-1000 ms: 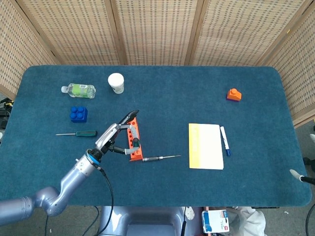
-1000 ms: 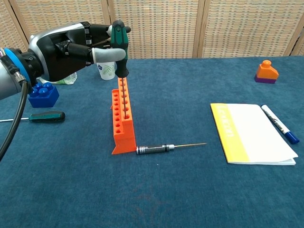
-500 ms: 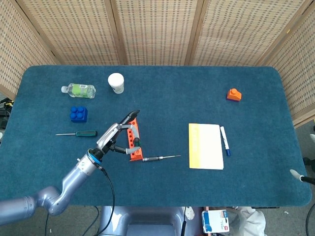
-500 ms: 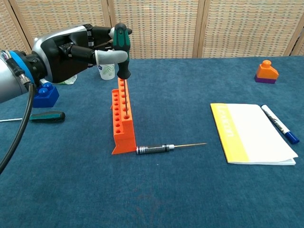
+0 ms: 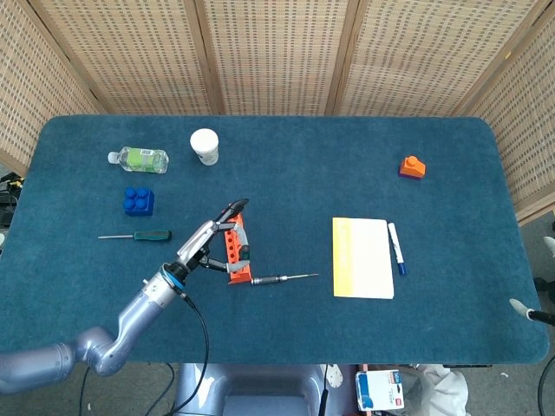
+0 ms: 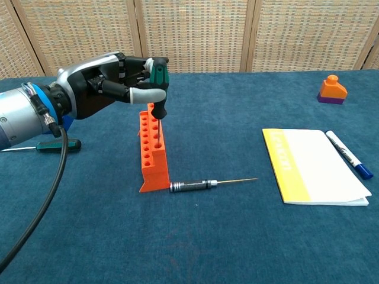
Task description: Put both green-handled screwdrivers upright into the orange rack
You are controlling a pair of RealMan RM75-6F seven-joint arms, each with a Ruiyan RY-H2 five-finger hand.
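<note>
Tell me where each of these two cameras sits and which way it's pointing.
Head view: high above the near edge, looking steeply down on the blue felt table; shows the silver left arm and left hand.
Chest view: low at the near edge, looking across towards the wicker screens; left hand fills the upper left.
Shared: the hand holding a green-handled screwdriver upright over the orange plastic rack, yellow notepad, silver screwdriver.
</note>
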